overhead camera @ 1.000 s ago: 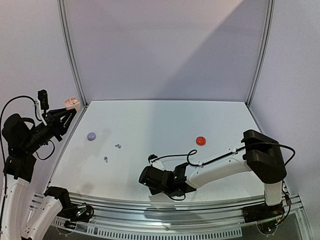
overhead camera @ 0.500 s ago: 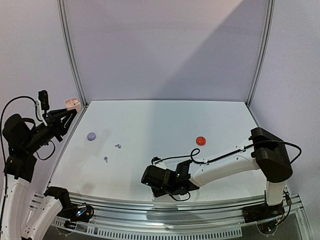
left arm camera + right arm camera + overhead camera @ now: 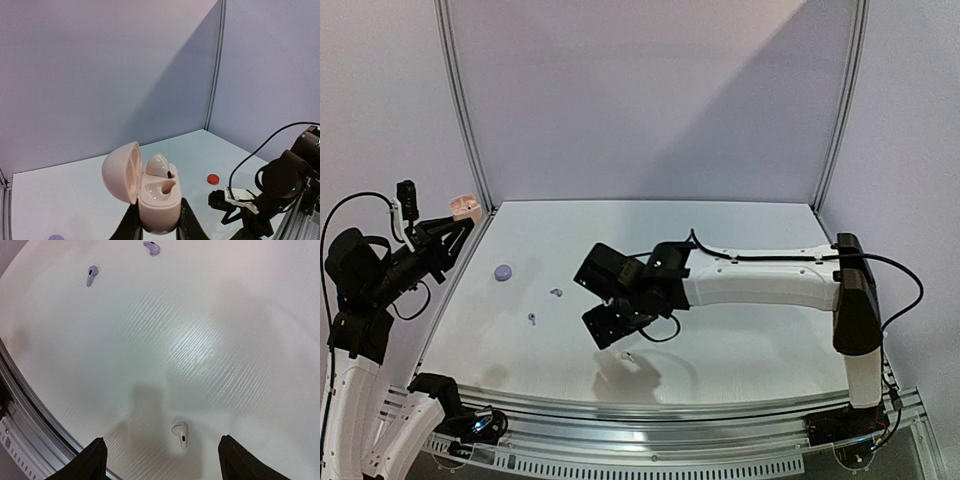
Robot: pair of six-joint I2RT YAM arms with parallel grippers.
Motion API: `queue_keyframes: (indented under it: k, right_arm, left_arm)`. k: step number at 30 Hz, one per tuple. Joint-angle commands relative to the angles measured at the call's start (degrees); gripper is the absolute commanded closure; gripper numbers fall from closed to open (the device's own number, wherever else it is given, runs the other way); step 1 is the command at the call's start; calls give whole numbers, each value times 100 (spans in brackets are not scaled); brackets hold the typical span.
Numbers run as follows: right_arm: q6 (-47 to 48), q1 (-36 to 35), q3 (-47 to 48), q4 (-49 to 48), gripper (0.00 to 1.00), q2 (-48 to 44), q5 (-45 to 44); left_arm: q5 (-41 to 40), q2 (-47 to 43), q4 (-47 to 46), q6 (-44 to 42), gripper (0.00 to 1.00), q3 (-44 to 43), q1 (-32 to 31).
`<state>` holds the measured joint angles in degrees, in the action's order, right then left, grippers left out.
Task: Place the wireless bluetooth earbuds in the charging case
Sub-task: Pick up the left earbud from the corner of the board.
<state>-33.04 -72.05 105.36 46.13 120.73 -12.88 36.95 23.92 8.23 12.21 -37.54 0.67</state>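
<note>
My right gripper (image 3: 161, 456) hangs over the table (image 3: 240, 340) with its fingers spread wide and nothing held. A loose white earbud (image 3: 180, 433) lies between them, and two lilac earbuds (image 3: 91, 274) sit well ahead. My left gripper (image 3: 159, 220) is clamped on the open charging case (image 3: 155, 192), which seems to carry one seated earbud (image 3: 159, 165) just above the fingers.

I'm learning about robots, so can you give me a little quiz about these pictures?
1. True or false: the left gripper holds an open case.
2. How many earbuds lie on the table in the right wrist view?
3. The right gripper is: A) open, B) shut on an earbud, C) holding the case.

Key: 1 true; 2 three; 3 A.
</note>
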Motion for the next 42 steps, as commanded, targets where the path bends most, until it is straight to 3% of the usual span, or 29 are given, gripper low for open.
queue_keyframes:
  k: [1,13,20,42]
  right_arm:
    - [739,91,1038,1477,24,998,414]
    - [726,188,1557,1515,31,1794,448]
    - [672,242,1532,1473,50,2039,681]
    - [466,288,1470,1673,76,2022,461]
  left_arm:
    - [71,48,-49,8,100,54,67]
    - [93,60,-66,45,100,78,65]
    - [89,47,-20,20,100,63,65]
    - [95,7,15,15,100,90,67]
